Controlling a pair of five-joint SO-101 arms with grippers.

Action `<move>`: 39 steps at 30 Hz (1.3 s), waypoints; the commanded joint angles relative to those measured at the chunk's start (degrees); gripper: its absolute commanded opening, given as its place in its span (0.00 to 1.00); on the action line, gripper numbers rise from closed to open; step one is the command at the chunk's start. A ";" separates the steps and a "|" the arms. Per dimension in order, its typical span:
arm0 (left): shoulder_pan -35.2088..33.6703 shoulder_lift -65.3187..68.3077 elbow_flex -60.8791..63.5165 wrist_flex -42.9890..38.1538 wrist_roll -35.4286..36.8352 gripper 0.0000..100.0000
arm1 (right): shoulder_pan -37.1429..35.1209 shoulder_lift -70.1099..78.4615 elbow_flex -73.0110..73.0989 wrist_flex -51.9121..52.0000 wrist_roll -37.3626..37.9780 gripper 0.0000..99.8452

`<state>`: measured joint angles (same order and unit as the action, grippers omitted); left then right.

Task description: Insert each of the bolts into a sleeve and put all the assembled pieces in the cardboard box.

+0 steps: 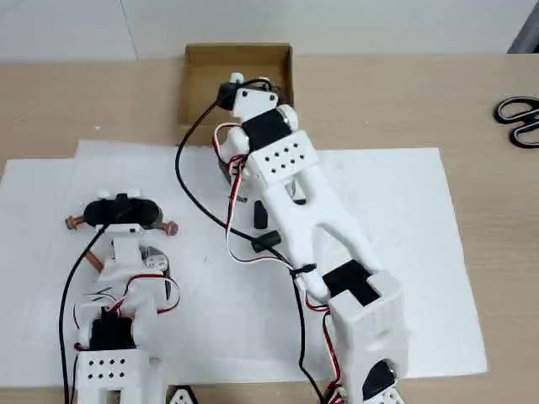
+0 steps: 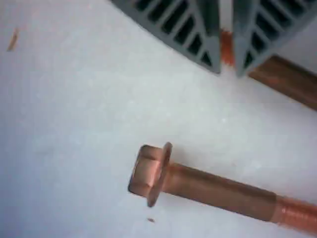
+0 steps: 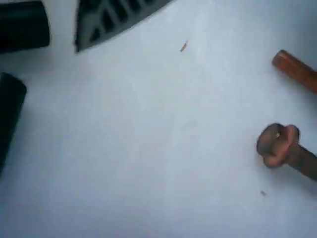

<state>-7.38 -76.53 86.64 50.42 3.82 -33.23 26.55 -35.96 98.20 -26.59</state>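
The cardboard box [image 1: 206, 84] stands at the table's far edge. My right gripper [image 1: 235, 172] hangs just in front of it, mostly hidden under its own arm. One grey finger [image 3: 114, 20] shows, with a wide gap beside it, so it is open and holds nothing. Two black sleeves [image 3: 22, 25] [image 3: 7, 114] lie near that finger, and in the high view sleeves [image 1: 261, 215] [image 1: 269, 238] lie beside the right arm. My left gripper [image 2: 226, 69] is shut, low over the paper between two copper bolts [image 1: 74, 222] [image 1: 171, 227]. One bolt [image 2: 208, 186] lies close by, and another bolt [image 2: 290, 84] runs under the fingertips.
A white paper sheet [image 1: 404, 252] covers the middle of the wooden table. Black scissors [image 1: 518, 122] lie at the far right. The right arm [image 1: 320, 227] stretches diagonally across the sheet. Two bolts [image 3: 280, 144] [image 3: 297, 69] also lie in the right wrist view.
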 commanded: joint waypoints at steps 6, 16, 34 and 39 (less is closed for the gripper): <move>-0.26 -0.53 -0.22 -0.97 0.09 0.01 | 0.04 4.35 -0.18 -0.40 -0.18 0.23; -0.26 -0.53 -0.22 -0.97 0.09 0.01 | 0.13 8.22 -0.18 -7.16 2.90 0.23; -0.26 -0.53 -0.22 -0.97 0.09 0.01 | 0.04 12.26 -0.18 -8.13 3.60 0.23; -0.26 -0.53 -0.22 -0.97 0.09 0.01 | 0.04 14.20 -0.18 -7.52 3.60 0.11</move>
<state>-7.38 -76.53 86.64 50.42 3.82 -33.32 40.97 -35.87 90.29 -23.34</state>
